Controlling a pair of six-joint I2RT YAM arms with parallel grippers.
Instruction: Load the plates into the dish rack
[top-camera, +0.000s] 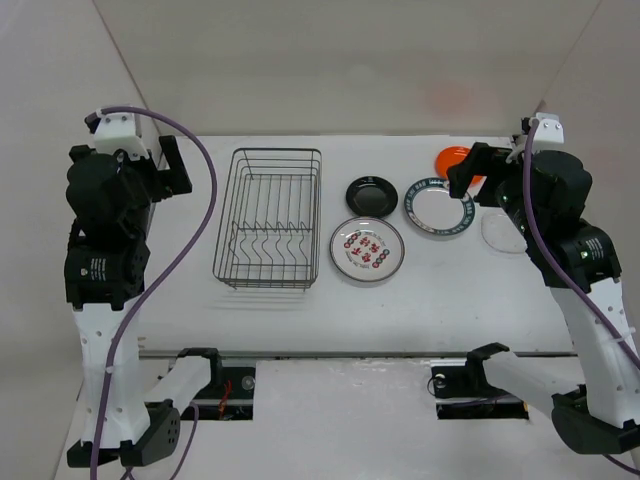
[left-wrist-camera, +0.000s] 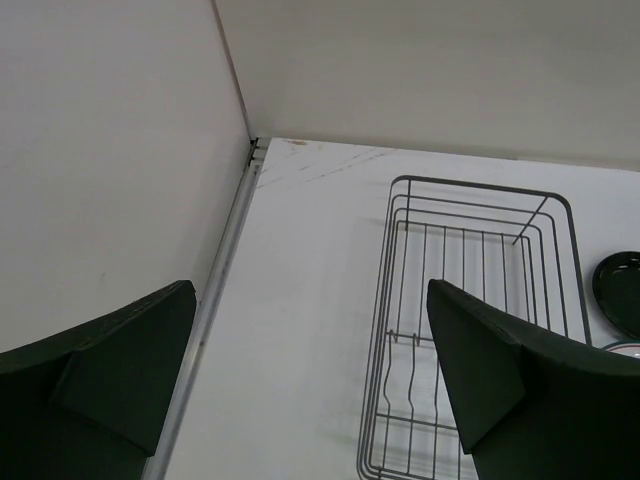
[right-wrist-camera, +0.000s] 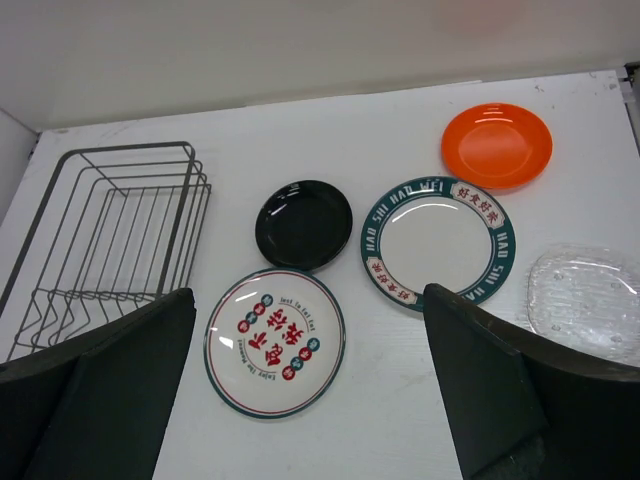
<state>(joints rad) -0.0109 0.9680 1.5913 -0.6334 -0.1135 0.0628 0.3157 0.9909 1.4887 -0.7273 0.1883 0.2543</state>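
The dish rack (top-camera: 268, 217) stands on the table (top-camera: 400, 312); the plates (top-camera: 367, 249) lie to its right.

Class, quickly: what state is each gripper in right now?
Left gripper: open, holding nothing.
Right gripper: open, holding nothing.

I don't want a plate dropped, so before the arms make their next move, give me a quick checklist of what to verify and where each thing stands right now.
1. Free tines in the dish rack: ok, no plate in it.
2. Open left gripper, holding nothing: ok.
3. Open right gripper, holding nothing: ok.
4. All five lying flat, none stacked, namely the black plate, orange plate, green-rimmed plate, red-marked plate and glass plate: ok.
5. Gap between the black plate and the red-marked plate: cannot tell, their edges sit very close.
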